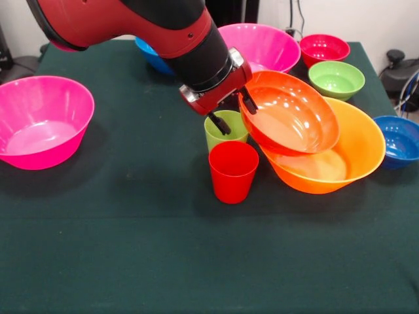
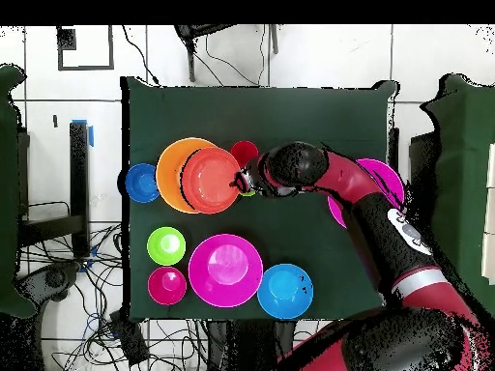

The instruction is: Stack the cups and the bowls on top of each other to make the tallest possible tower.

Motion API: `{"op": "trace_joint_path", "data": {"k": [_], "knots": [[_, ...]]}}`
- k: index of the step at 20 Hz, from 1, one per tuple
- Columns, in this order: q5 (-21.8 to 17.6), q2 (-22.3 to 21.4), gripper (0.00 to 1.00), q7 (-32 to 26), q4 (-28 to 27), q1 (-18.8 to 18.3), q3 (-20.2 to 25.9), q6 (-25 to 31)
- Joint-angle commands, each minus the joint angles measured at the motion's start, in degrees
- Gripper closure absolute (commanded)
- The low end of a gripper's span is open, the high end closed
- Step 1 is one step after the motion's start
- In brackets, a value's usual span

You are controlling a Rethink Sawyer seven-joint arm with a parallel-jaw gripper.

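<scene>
At the rim of the red-orange bowl, the gripper is open, the bowl tilted into the orange bowl, likely to nest. Red cup and green cup are waiting just beside.

Red-orange bowl at the end effector; beside it lime green cup, red cup, dark green desk.

arm: glossy red shell | black wrist band | silver flange | end effector: black fingers
</scene>
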Motion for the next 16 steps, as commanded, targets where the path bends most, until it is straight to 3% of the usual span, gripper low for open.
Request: {"op": "trace_joint_path", "data": {"k": [1,14,15,16], "knots": [[-2.2,0.7,0.0,0.7,1.9,-0.1,0.8,-5.0],[-2.5,0.7,0.0,0.6,1.9,0.0,0.6,-4.7],[-2.5,0.7,1.0,0.5,1.8,0.0,0.6,-4.5],[-2.5,0.8,1.0,0.5,1.8,0.0,0.6,-4.4]]}}
